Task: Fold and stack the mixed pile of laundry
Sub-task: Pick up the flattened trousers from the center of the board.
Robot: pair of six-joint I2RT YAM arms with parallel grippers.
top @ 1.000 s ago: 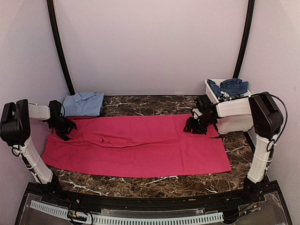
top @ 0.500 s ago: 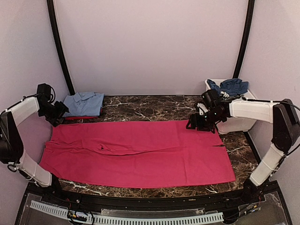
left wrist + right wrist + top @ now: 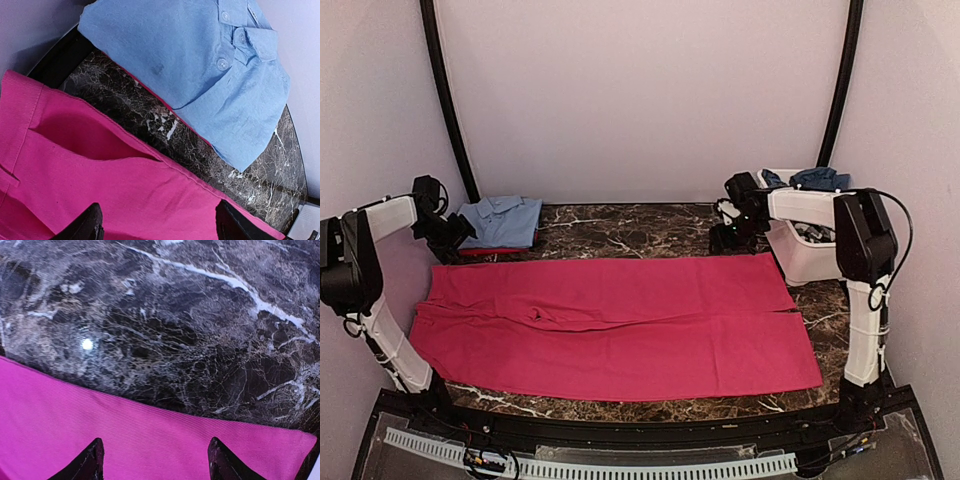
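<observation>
Across the middle of the marble table [image 3: 640, 225] the magenta-pink garment [image 3: 610, 320] is lying spread flat, its far edge running between the two arms. It is looking like trousers, with a waistband at the left end, and it is not yet folded. At the far left corner the light blue shirt [image 3: 500, 221] is sitting folded, buttons up, with a thin red edge showing under it, so I am judging one piece done, perhaps two. The dark navy-blue garment [image 3: 818, 180] is bunching over the rim of the white tub [image 3: 815, 262], waiting its turn. The left gripper [image 3: 157, 227] is hovering over the waistband corner, jaws spread wide and carrying nothing. The right gripper [image 3: 155, 462] is hovering over the far right edge, equally wide and empty. I am finding no readable label or lettering anywhere.
</observation>
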